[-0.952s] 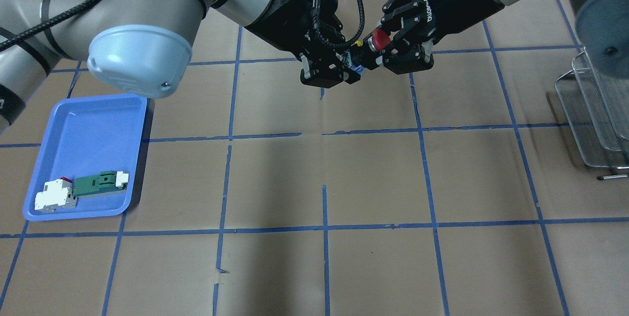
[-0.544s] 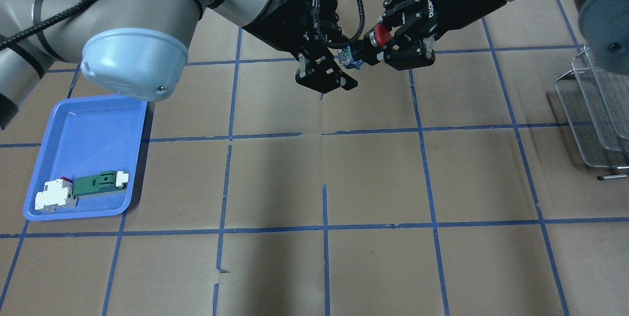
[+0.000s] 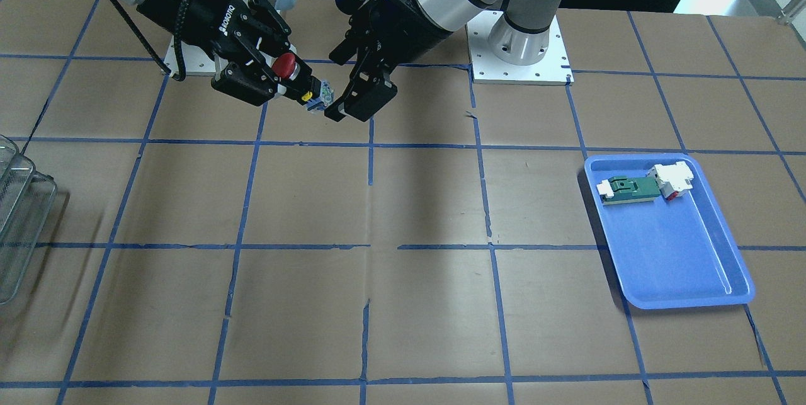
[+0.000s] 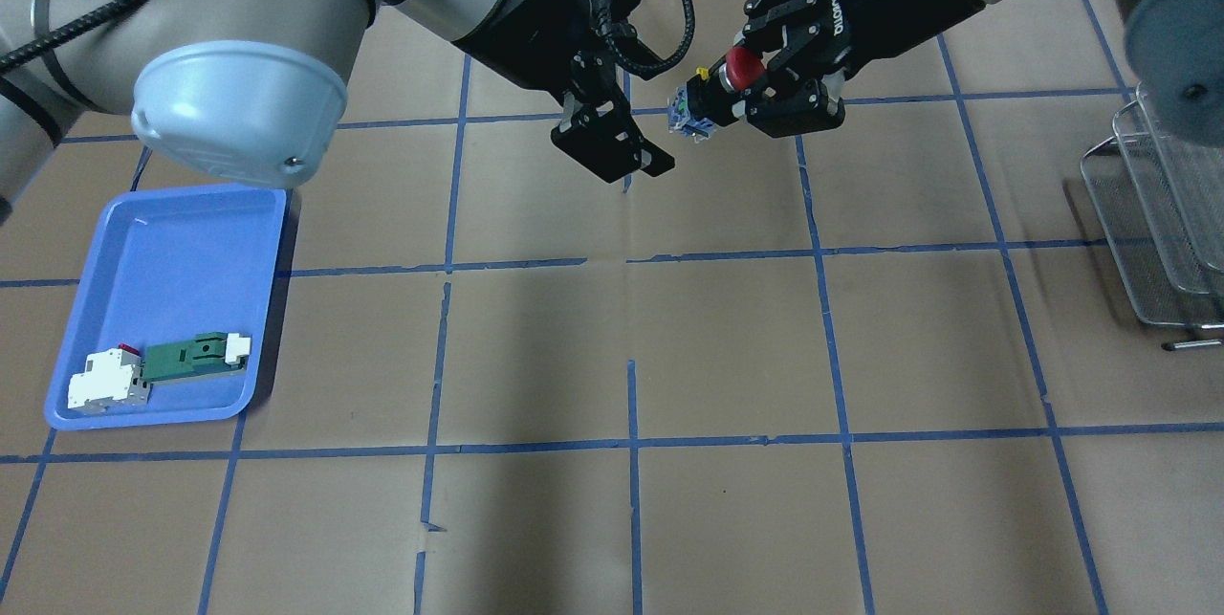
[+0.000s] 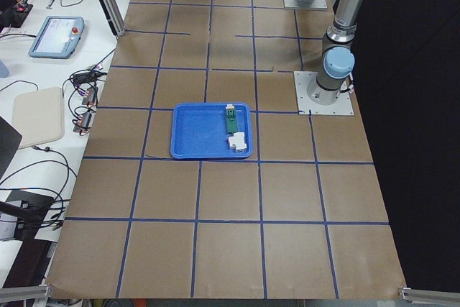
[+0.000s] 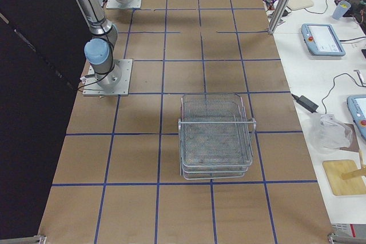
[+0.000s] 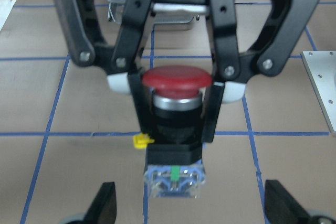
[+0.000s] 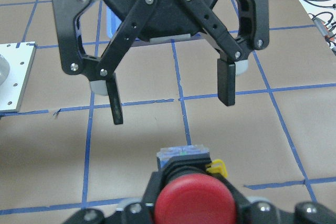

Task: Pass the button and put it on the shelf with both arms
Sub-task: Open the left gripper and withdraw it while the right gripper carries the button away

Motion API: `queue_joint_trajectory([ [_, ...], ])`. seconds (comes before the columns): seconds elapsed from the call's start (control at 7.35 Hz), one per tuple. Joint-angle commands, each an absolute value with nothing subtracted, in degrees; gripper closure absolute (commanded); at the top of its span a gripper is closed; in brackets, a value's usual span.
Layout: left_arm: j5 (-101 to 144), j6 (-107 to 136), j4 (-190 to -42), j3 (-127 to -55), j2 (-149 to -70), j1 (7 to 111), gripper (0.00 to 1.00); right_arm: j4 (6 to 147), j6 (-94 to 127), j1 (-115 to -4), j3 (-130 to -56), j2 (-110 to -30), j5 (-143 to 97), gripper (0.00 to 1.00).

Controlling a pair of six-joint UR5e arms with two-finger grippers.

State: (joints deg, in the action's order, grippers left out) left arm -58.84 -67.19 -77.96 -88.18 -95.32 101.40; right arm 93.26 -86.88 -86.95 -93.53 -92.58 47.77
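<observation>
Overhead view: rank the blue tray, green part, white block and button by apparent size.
1. blue tray: clearly largest.
2. white block and green part: about alike, not ranked.
3. button: looks close to those two as well, but it is held up nearer the camera, so its rank is unsure.

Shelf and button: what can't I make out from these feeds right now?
- shelf: overhead view, cut off at right edge, top behind right arm's joint.
- button body: right wrist view, hidden behind its red cap.
- left claw, right claw: both side views, beyond the top edge.
</observation>
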Motion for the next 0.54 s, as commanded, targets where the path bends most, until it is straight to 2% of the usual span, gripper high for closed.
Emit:
queue_joint_trajectory([
  [0.0,-66.9,-59.9,-82.9,-87.9,-94.7,97.7,0.00,93.9,-87.3,-85.3,-94.0,-91.9,53.1,1.00],
  [0.41,-83.0,-50.2,-86.9,-88.7,-93.3,92.1,0.00,98.4,-88.8,-74.7,-92.4,-88.0,66.5,1.00],
])
